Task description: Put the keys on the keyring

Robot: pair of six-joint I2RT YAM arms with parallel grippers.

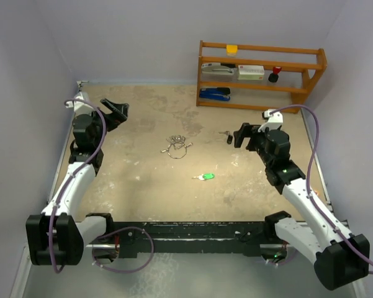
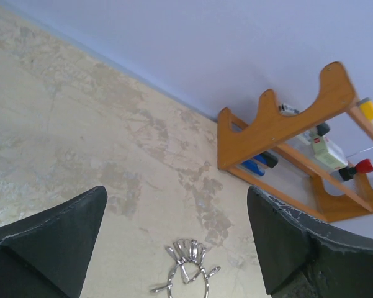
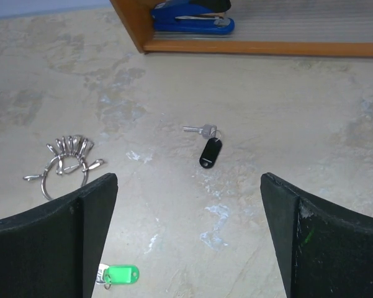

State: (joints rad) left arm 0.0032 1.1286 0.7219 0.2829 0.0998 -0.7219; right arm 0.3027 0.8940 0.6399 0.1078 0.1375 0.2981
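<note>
The silver keyring [image 1: 177, 146] with its cluster of small clips lies mid-table; it also shows in the left wrist view [image 2: 187, 268] and the right wrist view [image 3: 65, 161]. The green-headed key [image 1: 204, 177] lies nearer the front, and shows in the right wrist view [image 3: 118, 274]. The black-headed key [image 1: 228, 136] lies right of the ring, and shows in the right wrist view [image 3: 209, 149]. My left gripper [image 1: 115, 110] is open and empty, raised at the far left. My right gripper [image 1: 241, 135] is open and empty, just right of the black-headed key.
A wooden shelf rack [image 1: 260, 73] stands at the back right with a blue stapler [image 1: 215, 94], a box and small items. Grey walls close in the table's left, back and right sides.
</note>
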